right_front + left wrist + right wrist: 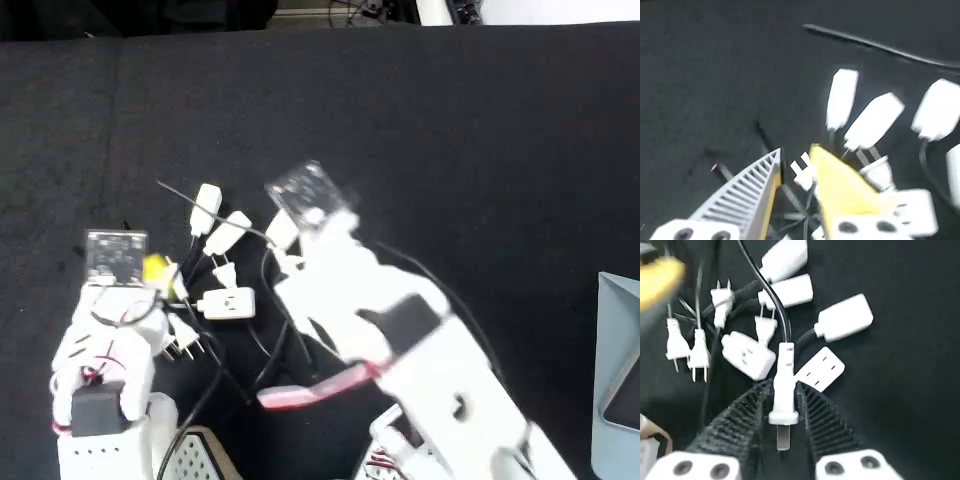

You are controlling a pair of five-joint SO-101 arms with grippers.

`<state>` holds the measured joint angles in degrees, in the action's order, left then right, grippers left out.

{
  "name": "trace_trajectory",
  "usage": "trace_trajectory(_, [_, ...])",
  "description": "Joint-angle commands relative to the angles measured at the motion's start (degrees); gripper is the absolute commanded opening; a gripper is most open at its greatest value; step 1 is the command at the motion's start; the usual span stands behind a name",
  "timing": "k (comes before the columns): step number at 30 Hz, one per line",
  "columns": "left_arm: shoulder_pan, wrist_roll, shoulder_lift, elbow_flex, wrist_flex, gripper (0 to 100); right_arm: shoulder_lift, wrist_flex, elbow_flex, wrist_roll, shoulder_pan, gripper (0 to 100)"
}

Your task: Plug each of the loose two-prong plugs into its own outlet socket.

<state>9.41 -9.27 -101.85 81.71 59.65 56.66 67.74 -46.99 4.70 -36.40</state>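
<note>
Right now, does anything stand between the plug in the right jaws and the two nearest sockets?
Nothing visible does. The plug sits close between the rounded socket and the square socket. Its prong end, however, seems to point away from both.

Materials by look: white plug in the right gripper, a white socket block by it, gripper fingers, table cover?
White corded plug: moulded plastic, smooth, slightly glossy; its tip may be metal. White rectangular socket block: same smooth plastic, slotted face. Right gripper: black ribbed fingers probably printed plastic, matte, fine ridges. Black table cover: likely cloth, matte, no glare.
</note>
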Motion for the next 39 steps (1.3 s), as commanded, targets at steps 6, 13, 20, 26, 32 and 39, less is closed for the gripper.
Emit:
trace_trajectory(6, [-4.2,8.0,0.3,-2.1,-11.3,17,20.5,-4.1,-4.6,4.8,-1.2,1.1])
trace_trajectory(13, [-11.6,10.8,-0.3,-2.5,-15.6,17,23.4,-11.3,-11.4,4.8,-8.9,1.1])
trace_trajectory(20, [-19.9,10.7,-0.3,-5.4,-15.0,17,23.4,-11.7,-12.4,4.8,-12.8,1.1])
trace_trajectory(26, [-24.8,10.5,-0.3,-12.5,-12.3,17,23.3,-11.7,-13.8,4.8,-12.7,1.1])
trace_trajectory(32, [-31.3,10.4,-0.3,-17.0,-5.7,17,23.3,-11.7,-13.8,4.8,-12.7,1.1])
trace_trajectory(39, [-32.6,6.5,-0.3,-18.4,-2.8,17,22.4,-11.5,-13.9,4.8,-12.5,1.1])
